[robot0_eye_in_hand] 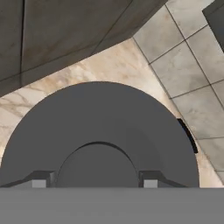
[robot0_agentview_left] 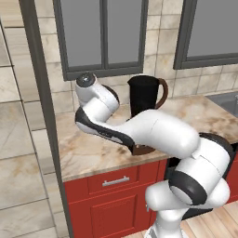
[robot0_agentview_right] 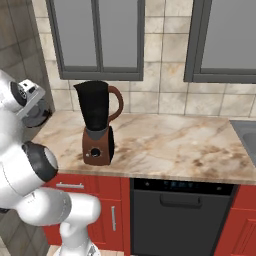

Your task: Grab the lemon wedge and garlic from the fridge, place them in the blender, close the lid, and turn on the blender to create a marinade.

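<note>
Tabletop (robot0_agentview_right: 165,145): beige marbled stone, running along a tiled wall under two grey-framed windows (robot0_agentview_right: 97,40). Red cabinets (robot0_agentview_left: 107,200) stand below it, with a dark dishwasher front (robot0_agentview_right: 180,215) beside them. A grey sink (robot0_agentview_right: 247,132) is set in at the far right end.

Fridge (robot0_agentview_left: 39,93): its dark grey side edge rises at the left end of the tabletop.

Arm (robot0_agentview_left: 153,135): white, bent over the left part of the tabletop, reaching toward the corner beside the fridge.

Blender (robot0_agentview_right: 97,122): stands upright on the tabletop near its front edge, black jar with a brown handle on a reddish-brown base, round dial facing forward. The jar mouth is uncovered.

Lid (robot0_eye_in_hand: 98,131): flat dark grey disc held by the hand above the tabletop in the corner by the fridge wall and tiles, well apart from the blender. Its central knob (robot0_eye_in_hand: 97,166) is raised and a small dark tab (robot0_eye_in_hand: 187,135) juts from its rim.

Hand (robot0_eye_in_hand: 95,180): directly above the lid, fingers spread, one tip on each side of the knob. They hold it.
</note>
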